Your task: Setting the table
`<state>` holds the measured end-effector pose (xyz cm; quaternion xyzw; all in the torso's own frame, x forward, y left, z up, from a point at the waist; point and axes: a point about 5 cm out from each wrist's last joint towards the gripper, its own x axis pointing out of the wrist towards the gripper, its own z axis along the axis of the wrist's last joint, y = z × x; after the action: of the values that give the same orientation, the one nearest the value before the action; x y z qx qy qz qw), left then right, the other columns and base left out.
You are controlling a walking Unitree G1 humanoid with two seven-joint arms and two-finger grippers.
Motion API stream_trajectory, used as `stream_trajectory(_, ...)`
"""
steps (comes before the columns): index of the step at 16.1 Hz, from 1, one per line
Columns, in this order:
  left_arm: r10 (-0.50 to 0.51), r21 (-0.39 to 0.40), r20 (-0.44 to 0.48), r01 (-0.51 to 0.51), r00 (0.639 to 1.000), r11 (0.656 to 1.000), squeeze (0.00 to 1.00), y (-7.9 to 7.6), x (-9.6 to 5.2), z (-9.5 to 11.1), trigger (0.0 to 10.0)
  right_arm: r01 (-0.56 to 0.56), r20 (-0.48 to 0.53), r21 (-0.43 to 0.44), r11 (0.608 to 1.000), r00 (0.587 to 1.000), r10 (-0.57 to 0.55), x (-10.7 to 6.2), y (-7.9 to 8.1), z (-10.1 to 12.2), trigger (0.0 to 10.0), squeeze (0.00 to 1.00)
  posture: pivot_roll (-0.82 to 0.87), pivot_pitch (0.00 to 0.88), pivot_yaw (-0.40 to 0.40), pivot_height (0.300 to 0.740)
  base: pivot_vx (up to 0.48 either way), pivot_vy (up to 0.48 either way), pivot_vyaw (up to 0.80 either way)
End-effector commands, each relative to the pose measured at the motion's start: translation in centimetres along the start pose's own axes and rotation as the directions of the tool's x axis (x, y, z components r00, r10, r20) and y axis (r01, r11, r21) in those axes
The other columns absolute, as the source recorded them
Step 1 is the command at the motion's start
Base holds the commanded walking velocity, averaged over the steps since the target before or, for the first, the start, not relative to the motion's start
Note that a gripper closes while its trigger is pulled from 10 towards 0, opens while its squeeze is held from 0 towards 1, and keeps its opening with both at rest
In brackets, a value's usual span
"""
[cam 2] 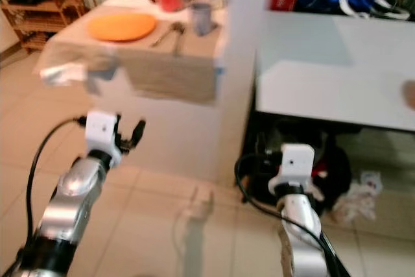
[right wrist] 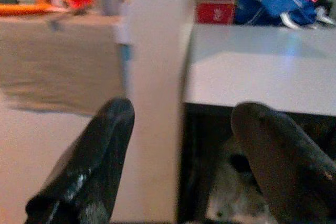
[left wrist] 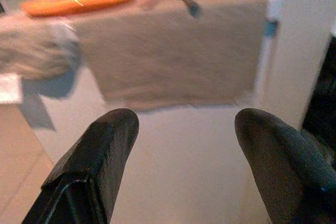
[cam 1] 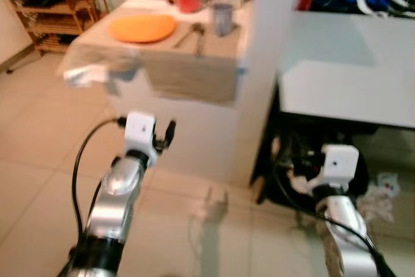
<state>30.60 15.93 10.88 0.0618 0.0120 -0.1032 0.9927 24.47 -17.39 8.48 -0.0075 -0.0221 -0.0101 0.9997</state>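
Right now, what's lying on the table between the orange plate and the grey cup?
Cutlery, seemingly a spoon and fork, lies on the beige cloth between the orange plate and grey cup, in the left eye view.

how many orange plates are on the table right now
1. The orange plate lies on the beige table runner, left of the cutlery and the grey cup. Clutter at the back of the table is blurred, so another could be hidden there.
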Motion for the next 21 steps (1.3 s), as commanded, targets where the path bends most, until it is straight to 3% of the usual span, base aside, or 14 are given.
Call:
stream_trajectory(1, 0.004, 0.032, 0.017, -0.005, 1.0, 0.999, 0.0, 0.1, 0.1, 0.3, 10.0, -0.023, 0.017, 0.004, 1.0, 1.0, 0.023, 0.2, 0.7, 0.4, 10.0, 0.0, -0.01, 0.0, 0.039, 0.74, 0.0, 0.0, 0.0)
stream_trajectory(9, -0.02, 0.034, 0.048, 0.019, 0.999, 0.999, 0.0, -0.8, 0.7, 1.1, 10.0, -0.039, 0.01, 0.0, 0.999, 0.999, 0.039, 0.6, 1.0, 0.1, 10.0, 0.0, 0.0, 0.0, 0.034, 0.74, 0.279, 0.227, 0.0)
stream_trajectory(14, -0.021, 0.064, 0.067, 0.017, 0.998, 0.998, 0.0, -1.1, 0.9, 1.4, 10.0, -0.02, 0.062, -0.022, 1.0, 0.998, 0.021, 1.4, 0.5, 0.9, 10.0, 0.0, 0.01, 0.0, 0.032, 0.74, 0.377, 0.296, 0.0)
stream_trajectory(21, -0.036, 0.087, 0.087, 0.028, 0.996, 0.996, 0.0, -1.3, 1.5, 2.2, 10.0, -0.021, 0.124, -0.03, 0.999, 0.992, 0.025, 1.3, 0.8, 1.7, 10.0, 0.0, 0.01, 0.0, 0.037, 0.74, 0.444, 0.0, 0.0)
